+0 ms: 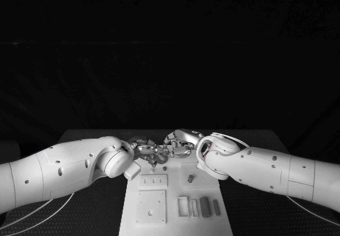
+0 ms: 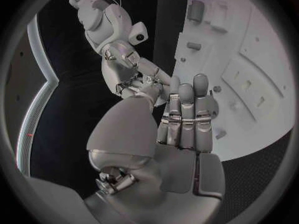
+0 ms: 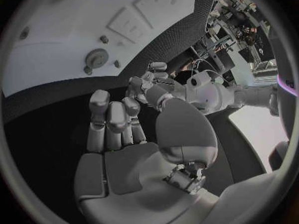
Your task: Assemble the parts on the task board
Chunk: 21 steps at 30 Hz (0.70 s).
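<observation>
Both hands meet over far end of task board (image 1: pixel 177 223); left hand (image 1: pixel 145 150) nearly closed, may be holding something; right hand (image 1: pixel 181 142) part open, holding nothing; grey parts (image 1: pixel 205 206) near end.

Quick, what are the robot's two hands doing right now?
Left hand: nearly closed, fingers bent, may be holding something.
Right hand: part open, fingers bent, holding nothing.

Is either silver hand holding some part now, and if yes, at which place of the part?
It cannot be told. The left hand and right hand meet above the white task board, fingers close together, but no part is visible between them.
</observation>
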Each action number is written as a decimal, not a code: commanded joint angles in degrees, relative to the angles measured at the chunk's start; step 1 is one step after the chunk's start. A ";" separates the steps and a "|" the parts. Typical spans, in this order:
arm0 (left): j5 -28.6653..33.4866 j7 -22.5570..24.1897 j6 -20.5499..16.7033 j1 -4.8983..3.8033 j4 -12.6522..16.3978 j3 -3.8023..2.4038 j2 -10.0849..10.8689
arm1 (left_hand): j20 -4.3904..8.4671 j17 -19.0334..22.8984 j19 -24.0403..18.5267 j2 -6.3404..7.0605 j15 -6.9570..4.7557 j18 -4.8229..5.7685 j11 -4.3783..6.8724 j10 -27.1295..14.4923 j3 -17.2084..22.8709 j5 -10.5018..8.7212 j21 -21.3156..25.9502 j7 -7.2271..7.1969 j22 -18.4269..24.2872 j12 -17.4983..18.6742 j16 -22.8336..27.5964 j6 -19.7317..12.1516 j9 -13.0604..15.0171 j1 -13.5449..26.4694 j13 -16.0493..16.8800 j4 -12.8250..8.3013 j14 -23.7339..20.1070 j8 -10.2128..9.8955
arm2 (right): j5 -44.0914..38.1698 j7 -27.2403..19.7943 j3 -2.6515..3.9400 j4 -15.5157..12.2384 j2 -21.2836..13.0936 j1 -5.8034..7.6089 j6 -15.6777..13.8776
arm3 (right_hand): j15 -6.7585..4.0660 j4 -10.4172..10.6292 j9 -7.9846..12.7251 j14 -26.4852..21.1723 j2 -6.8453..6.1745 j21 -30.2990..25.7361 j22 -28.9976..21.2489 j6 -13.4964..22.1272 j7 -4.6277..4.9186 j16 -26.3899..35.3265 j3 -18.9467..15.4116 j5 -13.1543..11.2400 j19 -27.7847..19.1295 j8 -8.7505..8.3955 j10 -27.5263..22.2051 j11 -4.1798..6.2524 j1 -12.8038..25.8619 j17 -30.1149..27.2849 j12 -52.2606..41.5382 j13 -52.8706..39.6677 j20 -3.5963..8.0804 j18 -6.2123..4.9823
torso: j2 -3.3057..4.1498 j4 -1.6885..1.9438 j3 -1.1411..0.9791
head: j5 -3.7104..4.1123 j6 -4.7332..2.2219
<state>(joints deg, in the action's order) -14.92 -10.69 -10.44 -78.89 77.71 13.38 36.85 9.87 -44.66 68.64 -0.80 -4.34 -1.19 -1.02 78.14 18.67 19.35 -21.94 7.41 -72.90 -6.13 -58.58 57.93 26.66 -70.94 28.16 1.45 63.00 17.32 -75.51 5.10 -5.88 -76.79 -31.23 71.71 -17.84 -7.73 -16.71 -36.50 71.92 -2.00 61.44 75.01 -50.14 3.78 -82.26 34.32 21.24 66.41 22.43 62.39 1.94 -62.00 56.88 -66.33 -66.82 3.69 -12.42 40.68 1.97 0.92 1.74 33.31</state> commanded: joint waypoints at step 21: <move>3.35 2.18 -1.20 -0.17 -0.07 -0.32 -0.33 | 1.51 0.13 3.18 -2.36 -1.54 -1.06 0.96 0.23 17.56 6.31 0.39 -3.42 -3.46 -5.17 -3.00 5.28 3.96 25.51 3.69 -17.88 1.43 3.85 | -0.48 -0.44 -0.24 0.13 0.18 -0.66 1.96 | -0.50 0.01 -0.11 -0.04 -0.18 0.29 0.81 -11.65 -0.08 0.11 0.33 0.38 -0.03 0.04 -0.05 0.52 0.45 -0.04 -0.15 0.07 0.26 -2.58 | 0.01 0.05 -0.06 | 0.28 0.26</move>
<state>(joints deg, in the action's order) -12.42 -10.83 -11.35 -78.65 77.45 13.46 36.76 11.15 -44.57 71.77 -3.38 -5.63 -1.08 -0.35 78.46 35.85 25.79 -21.26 6.92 -74.94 -11.15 -61.27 59.88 30.55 -45.59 31.82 -16.54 64.44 20.91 -75.48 4.68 -5.80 -76.72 -31.14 71.51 -17.94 -7.78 -16.70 -36.55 71.99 -1.99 61.44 75.01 -50.14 3.77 -82.26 34.31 21.29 66.41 22.08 62.25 2.09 -62.01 56.88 -66.33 -66.82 3.67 -12.43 40.66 2.02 0.87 2.00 33.63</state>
